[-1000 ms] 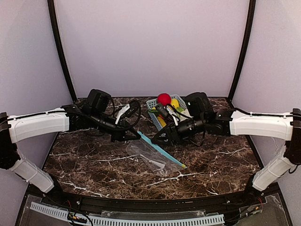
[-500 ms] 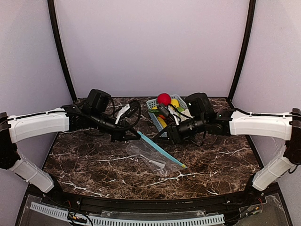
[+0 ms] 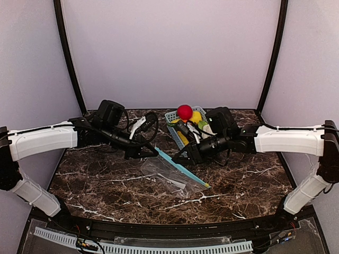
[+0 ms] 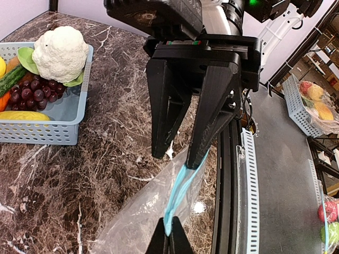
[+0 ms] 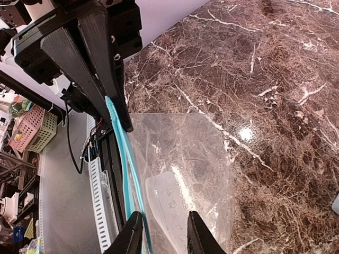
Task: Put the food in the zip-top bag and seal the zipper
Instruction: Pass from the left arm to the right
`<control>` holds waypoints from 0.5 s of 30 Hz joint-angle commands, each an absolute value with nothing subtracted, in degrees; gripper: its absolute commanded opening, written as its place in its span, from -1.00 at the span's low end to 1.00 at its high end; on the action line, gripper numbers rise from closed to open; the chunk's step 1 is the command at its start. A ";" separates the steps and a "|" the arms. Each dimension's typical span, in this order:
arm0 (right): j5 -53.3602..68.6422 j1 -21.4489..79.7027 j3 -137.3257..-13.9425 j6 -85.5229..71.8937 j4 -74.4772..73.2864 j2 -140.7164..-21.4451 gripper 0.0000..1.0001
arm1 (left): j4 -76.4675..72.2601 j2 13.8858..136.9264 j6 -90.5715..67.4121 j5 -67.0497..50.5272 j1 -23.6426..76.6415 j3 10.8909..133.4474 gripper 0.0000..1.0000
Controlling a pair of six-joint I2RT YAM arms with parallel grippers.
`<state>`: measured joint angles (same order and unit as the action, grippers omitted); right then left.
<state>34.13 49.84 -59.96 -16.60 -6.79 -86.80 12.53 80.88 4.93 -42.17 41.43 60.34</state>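
The clear zip-top bag (image 3: 168, 175) lies flat on the marble, its white label (image 5: 183, 203) facing up. My left gripper (image 4: 169, 239) is shut on one end of the light-blue zipper (image 4: 183, 185), pinching it just off the table. My right gripper (image 5: 163, 241) is open and straddles the bag's mouth edge. The zipper (image 5: 126, 159) runs beside its left finger and clear film lies between the jaws. The two grippers face each other closely. The food sits in the blue basket (image 4: 53, 138): white cauliflower (image 4: 60, 53), yellow banana (image 4: 24, 115) and a light-green piece (image 4: 25, 58).
The basket (image 3: 172, 115) stands at the back centre, just behind the right wrist, and also holds a red ball (image 3: 184, 111) and dark grapes (image 4: 32, 87). A black rail (image 3: 159, 227) borders the table's near edge. Purple walls close in the back and sides.
The right arm has shifted slightly left, bringing its gripper closer to the bag's mouth and the left gripper. The left arm and the bag have stayed put.
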 commanded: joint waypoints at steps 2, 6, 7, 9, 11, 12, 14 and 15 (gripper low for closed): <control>37.04 49.57 -59.61 -16.10 -5.62 -87.71 -0.46 | 13.50 79.02 5.56 -42.64 41.82 61.29 -0.99; 39.51 49.95 -60.07 -15.72 -5.29 -88.61 -0.49 | 13.53 79.06 5.58 -42.56 41.81 61.31 -0.99; 39.68 50.00 -60.20 -15.69 -5.34 -88.78 -0.50 | 13.53 79.05 5.56 -42.50 41.83 61.28 -0.99; 40.19 50.23 -60.40 -15.50 -5.33 -89.00 -0.54 | 13.54 78.95 5.59 -42.33 41.82 61.26 -0.99; 40.65 50.40 -60.60 -15.40 -5.20 -89.02 -0.62 | 13.54 78.93 5.52 -42.16 41.76 61.26 -0.99; 40.73 50.44 -60.57 -15.37 -5.18 -88.91 -0.69 | 13.54 78.93 5.56 -42.01 41.82 61.28 -0.99; 40.66 50.45 -60.60 -15.42 -4.90 -88.42 -0.88 | 13.56 78.94 5.55 -41.82 41.79 61.31 -0.99; 40.36 50.45 -60.51 -15.55 -4.81 -88.09 -0.98 | 13.55 78.93 5.50 -41.74 41.77 61.33 -0.99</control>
